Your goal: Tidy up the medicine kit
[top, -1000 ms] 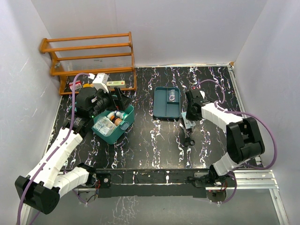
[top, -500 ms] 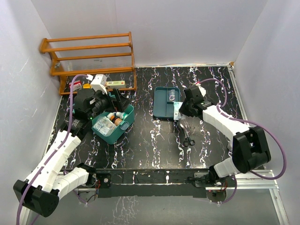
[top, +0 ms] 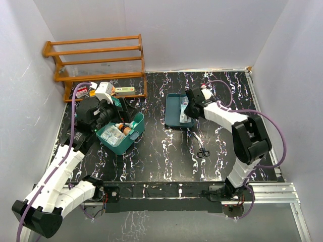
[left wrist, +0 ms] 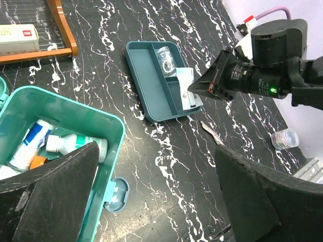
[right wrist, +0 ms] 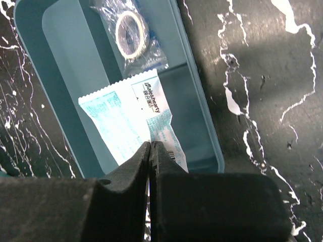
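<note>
- medicine kit [top: 133, 138]: teal case, lid open, on the table in front of the wooden rack [top: 96, 50]. Ref. pt. for all entries below.
- contents of kit: white bottle [left wrist: 75, 143], blue-white bottle [left wrist: 29, 143], plus other sm. items we couldn't make out. We judged this part stowed.
- left gripper [left wrist: 156, 194]: hovered over kit's back edge, fingers spread wide, nothing btwn them.
- divided tray [top: 174, 112]: to kit's right in top view, apart from it. A bagged tape roll [right wrist: 130, 33] lay in one sm. compartment.
- right gripper [right wrist: 151, 151]: at the tray, well right of kit. Fingers were pinched tight on one end of a sachet [right wrist: 126, 113], whose body lay over the compartment next to the tape's. Going in or coming out, we couldn't tell.
- scissors [top: 202, 150]: loose on table, right of kit, past the tray.
- sm. clear pot [left wrist: 285, 137]: loose, further from kit than the tray.
- boxes [top: 123, 89]: under the rack, behind kit.
- est. progress: part-way. Left to do, as we read it: tray items sorted, tray & loose bits into kit, lid shut & latched.
</note>
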### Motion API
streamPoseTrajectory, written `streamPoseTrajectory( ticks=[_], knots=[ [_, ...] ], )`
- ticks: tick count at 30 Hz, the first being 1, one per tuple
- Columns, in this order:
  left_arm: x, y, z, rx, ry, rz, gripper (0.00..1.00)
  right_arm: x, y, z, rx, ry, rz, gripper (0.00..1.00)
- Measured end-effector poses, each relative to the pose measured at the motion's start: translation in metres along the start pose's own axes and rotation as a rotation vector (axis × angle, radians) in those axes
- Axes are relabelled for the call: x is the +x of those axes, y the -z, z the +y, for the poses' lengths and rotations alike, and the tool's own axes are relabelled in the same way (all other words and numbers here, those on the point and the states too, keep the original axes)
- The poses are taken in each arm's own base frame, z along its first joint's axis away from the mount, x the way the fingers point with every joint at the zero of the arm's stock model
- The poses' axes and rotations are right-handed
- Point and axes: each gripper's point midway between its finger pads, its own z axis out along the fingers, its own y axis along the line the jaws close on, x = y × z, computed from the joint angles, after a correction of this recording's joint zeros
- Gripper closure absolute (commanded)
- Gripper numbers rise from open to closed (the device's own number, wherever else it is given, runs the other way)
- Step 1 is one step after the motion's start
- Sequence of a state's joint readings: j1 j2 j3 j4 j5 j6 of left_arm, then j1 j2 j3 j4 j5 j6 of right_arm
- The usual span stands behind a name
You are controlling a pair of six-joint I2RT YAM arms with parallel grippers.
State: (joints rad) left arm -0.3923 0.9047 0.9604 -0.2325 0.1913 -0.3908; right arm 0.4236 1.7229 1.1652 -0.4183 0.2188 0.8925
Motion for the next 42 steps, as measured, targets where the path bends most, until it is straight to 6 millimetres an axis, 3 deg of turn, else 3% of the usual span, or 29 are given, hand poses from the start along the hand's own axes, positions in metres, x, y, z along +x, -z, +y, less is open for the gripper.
streamPoseTrajectory(
  ticks=[4, 14, 26, 35, 42],
  knots=[
    [0.002, 0.000, 0.001, -0.002, 0.006, 0.003, 0.04, -0.003, -0.011, 0.003, 0.020, 0.020, -0.002, 1.00],
    [0.006, -0.001, 0.002, -0.006, 0.016, 0.012, 0.04, 0.013, -0.029, -0.014, 0.085, 0.074, 0.044, 1.00],
    [0.006, -0.001, 0.002, -0.006, 0.017, 0.013, 0.04, 0.023, -0.036, -0.021, 0.099, 0.110, 0.078, 1.00],
    [0.006, -0.001, 0.002, -0.006, 0.016, 0.013, 0.04, 0.025, -0.041, -0.016, 0.085, 0.160, 0.105, 0.76],
    [0.008, -0.001, 0.003, -0.010, 0.014, 0.019, 0.04, 0.018, -0.030, -0.014, 0.084, 0.201, 0.107, 0.58]
  ],
)
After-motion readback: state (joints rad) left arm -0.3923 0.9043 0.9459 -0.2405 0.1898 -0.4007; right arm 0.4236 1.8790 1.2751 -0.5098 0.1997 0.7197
